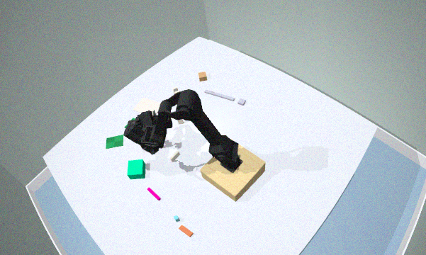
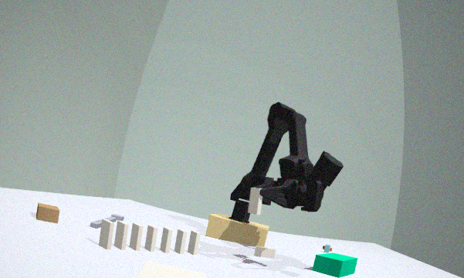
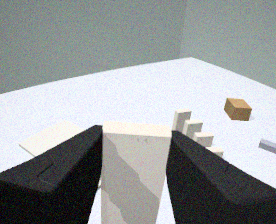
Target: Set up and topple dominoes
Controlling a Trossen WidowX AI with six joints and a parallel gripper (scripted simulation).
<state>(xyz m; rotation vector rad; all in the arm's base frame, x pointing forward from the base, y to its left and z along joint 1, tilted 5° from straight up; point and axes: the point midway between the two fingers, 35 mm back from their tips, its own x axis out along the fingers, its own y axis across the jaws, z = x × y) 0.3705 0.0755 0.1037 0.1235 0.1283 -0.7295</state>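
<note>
My gripper is shut on a cream domino. It holds the domino in the air, nearly upright, to the right of the row in the exterior view. The row is several cream dominoes standing evenly spaced; its left end domino and right end domino both stand. Part of the row shows in the wrist view, right of the fingers, with one standing domino farthest back. Another cream domino lies flat, apart from the row. In the top view the arm hides the fingertips and most of the row.
A green block, a flat green patch, a cream sheet, a brown block, a grey bar, a magenta stick and an orange piece lie around.
</note>
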